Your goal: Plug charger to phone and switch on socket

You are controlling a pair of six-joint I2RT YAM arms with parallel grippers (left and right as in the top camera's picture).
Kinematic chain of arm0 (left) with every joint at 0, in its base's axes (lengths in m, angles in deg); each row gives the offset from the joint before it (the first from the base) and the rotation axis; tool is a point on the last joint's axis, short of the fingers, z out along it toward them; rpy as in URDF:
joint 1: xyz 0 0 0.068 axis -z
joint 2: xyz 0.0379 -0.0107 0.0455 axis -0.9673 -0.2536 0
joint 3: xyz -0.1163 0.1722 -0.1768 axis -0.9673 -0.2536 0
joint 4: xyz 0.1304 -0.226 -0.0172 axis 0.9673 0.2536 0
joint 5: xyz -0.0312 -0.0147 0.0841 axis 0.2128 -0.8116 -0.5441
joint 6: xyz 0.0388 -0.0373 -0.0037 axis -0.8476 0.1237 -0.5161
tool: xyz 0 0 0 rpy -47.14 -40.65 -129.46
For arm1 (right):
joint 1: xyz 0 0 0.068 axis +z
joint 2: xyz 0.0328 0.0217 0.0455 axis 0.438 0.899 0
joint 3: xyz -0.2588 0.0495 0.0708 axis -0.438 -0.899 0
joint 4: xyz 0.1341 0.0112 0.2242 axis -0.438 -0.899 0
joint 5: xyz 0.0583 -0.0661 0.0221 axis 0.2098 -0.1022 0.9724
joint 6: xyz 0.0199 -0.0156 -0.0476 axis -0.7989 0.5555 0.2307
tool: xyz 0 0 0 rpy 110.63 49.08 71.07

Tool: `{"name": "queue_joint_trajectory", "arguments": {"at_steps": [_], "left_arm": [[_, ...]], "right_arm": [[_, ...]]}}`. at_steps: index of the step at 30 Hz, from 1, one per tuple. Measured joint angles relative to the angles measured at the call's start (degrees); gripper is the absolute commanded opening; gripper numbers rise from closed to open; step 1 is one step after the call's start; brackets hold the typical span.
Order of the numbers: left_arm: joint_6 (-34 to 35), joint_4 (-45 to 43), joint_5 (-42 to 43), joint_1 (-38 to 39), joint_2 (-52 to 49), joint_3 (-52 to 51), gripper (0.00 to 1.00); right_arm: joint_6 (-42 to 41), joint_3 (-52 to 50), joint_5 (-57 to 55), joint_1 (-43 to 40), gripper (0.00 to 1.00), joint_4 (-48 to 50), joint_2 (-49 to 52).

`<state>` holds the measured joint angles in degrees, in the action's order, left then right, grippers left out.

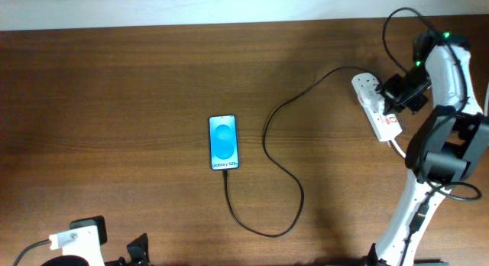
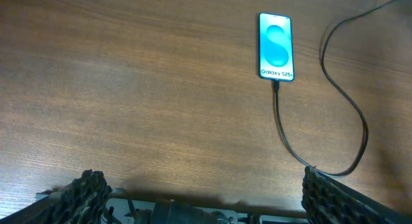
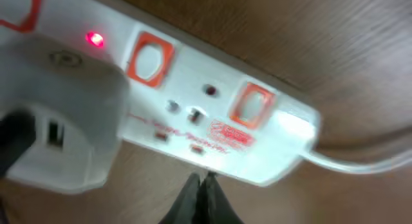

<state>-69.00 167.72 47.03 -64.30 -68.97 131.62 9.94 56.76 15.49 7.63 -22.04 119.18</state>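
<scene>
Right gripper (image 3: 203, 183) closed by socket (image 3: 212, 114), wooden table (image 1: 114, 105)

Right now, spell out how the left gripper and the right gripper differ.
The left gripper is open wide; the right gripper is shut, fingertips together. The left gripper hangs over bare table, well short of the phone; the right gripper points at the long edge of the socket. Both hold nothing.
</scene>
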Motion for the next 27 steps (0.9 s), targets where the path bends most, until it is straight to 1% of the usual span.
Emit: {"name": "queue_joint_trajectory", "arguments": {"at_steps": [1,2,4,5,6,9,10,11,13,14,15,17,20,21,23,27], "left_arm": [[0.0,0.0,0.0,0.0,0.0,0.0,0.99],[0.0,0.0,0.0,0.0,0.0,0.0,0.99],[0.0,0.0,0.0,0.0,0.0,0.0,0.99],[0.0,0.0,0.0,0.0,0.0,0.0,0.99],[0.0,0.0,0.0,0.0,0.0,0.0,0.99],[0.0,0.0,0.0,0.0,0.0,0.0,0.99],[0.0,0.0,0.0,0.0,0.0,0.0,0.99],[0.0,0.1,0.0,0.0,0.0,0.0,0.99],[0.0,0.0,0.0,0.0,0.0,0.0,0.99],[0.0,0.0,0.0,0.0,0.0,0.0,0.99],[0.0,0.0,0.0,0.0,0.0,0.0,0.99],[0.0,0.0,0.0,0.0,0.0,0.0,0.99],[0.0,0.0,0.0,0.0,0.0,0.0,0.99],[0.0,0.0,0.0,0.0,0.0,0.0,0.99],[0.0,0.1,0.0,0.0,0.0,0.0,0.99],[0.0,0.0,0.0,0.0,0.0,0.0,0.99]], "right_arm": [[0.2,4.6,-2.0,-0.5,0.04,-5.2,-0.1],[0.3,6.3,-3.1,-0.8,0.04,-6.1,-0.6],[1.4,11.5,-4.8,-0.9,0.04,-12.2,-2.9],[2.3,12.5,-4.9,-0.9,0.04,-12.6,-5.2],[2.9,12.9,-5.0,-0.9,0.04,-12.6,-8.1],[6.0,13.6,-5.0,-0.8,0.04,-12.5,-23.7],[7.0,13.7,-5.0,-0.7,0.07,-12.5,-28.3],[7.8,14.0,-4.9,-0.7,0.16,-12.5,-33.5],[9.1,14.1,-5.0,-0.7,0.63,-12.5,-44.7],[9.2,14.3,-4.9,-0.7,0.98,-12.5,-54.0],[9.2,15.7,-4.9,-0.7,0.98,-12.4,-60.9],[9.6,14.5,-4.9,-0.7,0.98,-12.5,-67.5],[9.6,15.0,-4.9,-0.7,0.98,-12.5,-81.6],[9.6,15.5,-4.9,-0.7,0.98,-12.5,-84.8],[9.6,15.3,-4.9,-0.7,0.98,-12.5,-89.0],[9.6,14.9,-4.9,-0.7,0.98,-12.5,-93.0]]}}
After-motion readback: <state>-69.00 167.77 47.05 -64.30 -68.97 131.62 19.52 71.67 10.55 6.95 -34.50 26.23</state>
